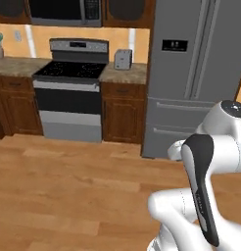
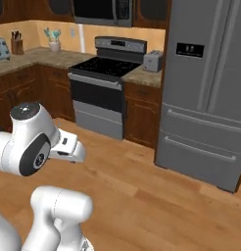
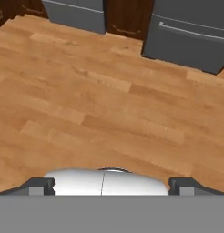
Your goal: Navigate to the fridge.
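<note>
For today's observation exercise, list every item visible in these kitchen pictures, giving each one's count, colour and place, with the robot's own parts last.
fridge: one, grey, far right, taller than the cabinets
stove: one, grey with black cooktop, between two cabinets
microwave: one, dark, above the stove
toaster: one, silver, on the counter between stove and fridge
cabinets: several, dark brown wood, under the counters
knife block: one, brown, far left counter
small plant pot: one, pale with green leaves, counter left of the stove
floor: light wood planks
arm: one, white with dark joints, folded low
gripper: one, dark fingertips set wide apart
</note>
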Controlling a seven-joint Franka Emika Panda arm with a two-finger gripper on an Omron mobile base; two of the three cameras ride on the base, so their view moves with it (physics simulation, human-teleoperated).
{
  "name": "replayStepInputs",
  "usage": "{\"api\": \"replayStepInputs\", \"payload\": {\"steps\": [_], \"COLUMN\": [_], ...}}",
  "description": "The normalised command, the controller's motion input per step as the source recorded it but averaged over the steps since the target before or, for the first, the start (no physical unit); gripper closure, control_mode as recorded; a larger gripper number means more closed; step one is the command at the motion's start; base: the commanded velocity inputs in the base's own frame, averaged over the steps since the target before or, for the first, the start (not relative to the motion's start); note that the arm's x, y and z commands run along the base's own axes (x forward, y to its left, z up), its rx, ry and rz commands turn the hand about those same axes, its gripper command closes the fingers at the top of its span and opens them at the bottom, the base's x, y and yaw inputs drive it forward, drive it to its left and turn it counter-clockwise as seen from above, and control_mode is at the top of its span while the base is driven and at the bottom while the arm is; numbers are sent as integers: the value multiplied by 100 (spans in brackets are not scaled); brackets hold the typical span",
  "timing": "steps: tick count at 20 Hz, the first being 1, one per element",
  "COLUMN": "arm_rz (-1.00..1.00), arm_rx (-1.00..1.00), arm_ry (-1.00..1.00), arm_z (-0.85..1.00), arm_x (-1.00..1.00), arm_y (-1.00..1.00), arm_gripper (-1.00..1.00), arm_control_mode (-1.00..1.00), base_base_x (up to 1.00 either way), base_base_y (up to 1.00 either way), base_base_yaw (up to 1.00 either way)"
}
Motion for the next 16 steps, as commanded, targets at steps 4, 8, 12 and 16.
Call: {"api": "replayStepInputs", "payload": {"steps": [4,8,12,16], "arm_rz": [0,0,0,0], "arm_rx": [0,0,0,0], "arm_ry": [0,0,0,0], "arm_z": [0,0,0,0], "arm_x": [0,0,0,0], "arm_y": [0,0,0,0], "arm_gripper": [-100,-100,-100,-100], "arm_control_mode": [100,100,100,100], "base_base_x": [84,99,100,98], "base_base_y": [-15,-7,-8,-16], "base_base_yaw": [-34,-31,-30,-29]}}
